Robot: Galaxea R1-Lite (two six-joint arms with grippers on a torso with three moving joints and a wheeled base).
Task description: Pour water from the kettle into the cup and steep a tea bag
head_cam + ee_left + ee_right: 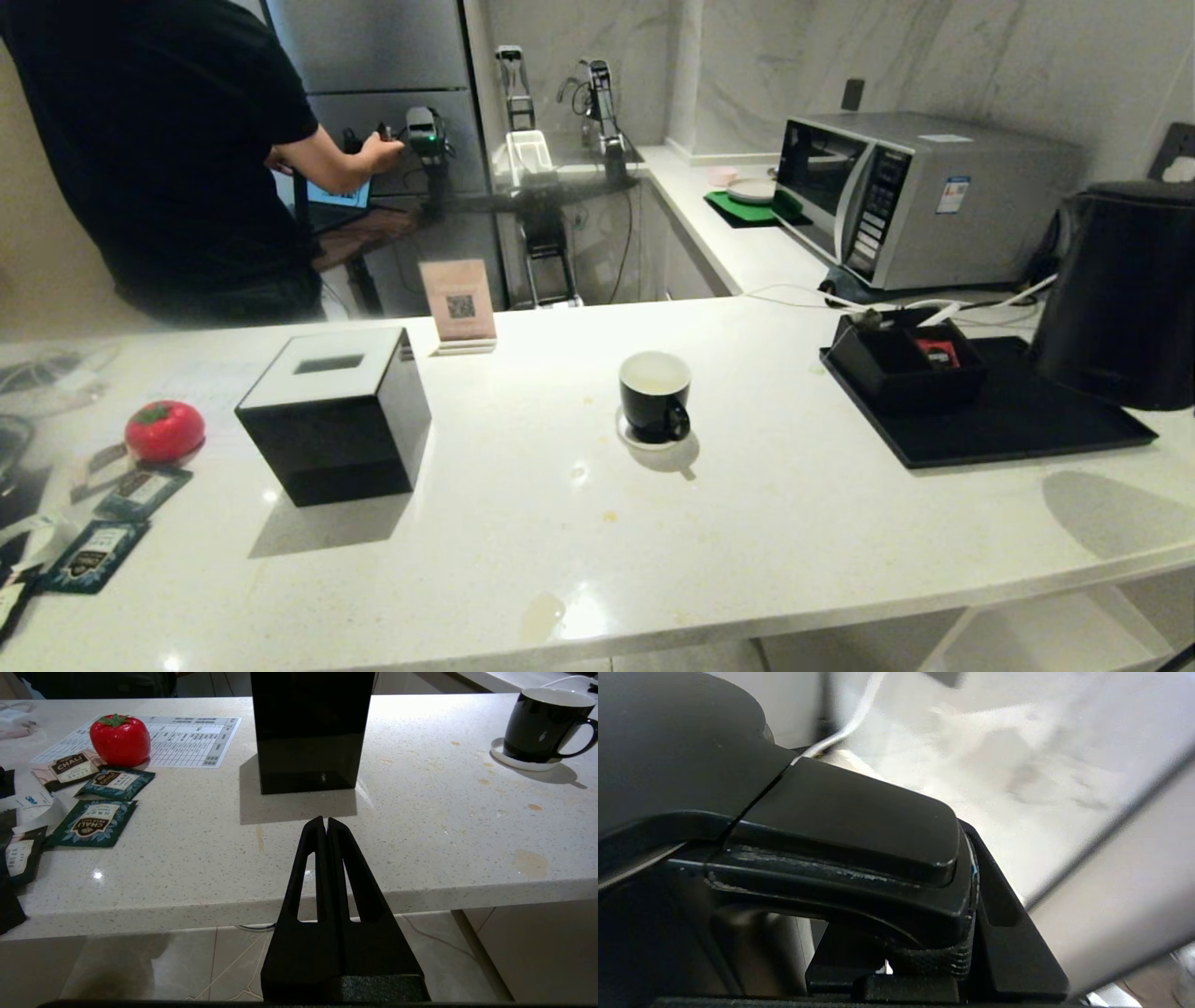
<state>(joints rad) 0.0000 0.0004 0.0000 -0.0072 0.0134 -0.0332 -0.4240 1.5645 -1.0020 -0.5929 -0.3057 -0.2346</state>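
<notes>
Right gripper [924,933] is clamping the handle of the matte black tapered electric kettle [1120,299], jaws partly closed around the loop handle; right wrist view is showing the handle filling the space between the fingers. In the head view the kettle is held in the air at the far right, above the white speckled counter [747,523] and the flat black tray [1027,429], upright. The arm itself is not showing in the head view.

The small glossy black mug with white inside [655,397] is resting on a white coaster [635,439] mid-counter, well to the left of the kettle, ear handle facing the robot. So the pour is calling for carrying the kettle leftward across the tray, spout leading toward the mug. Right arm is the nearer one.

Left gripper [325,826] is hanging off the counter's near edge, fingers pressed together, holding nothing.

Loose tea bag pouches are showing: dark teal and brown printed flat packets [93,823] at the counter's left end.
</notes>
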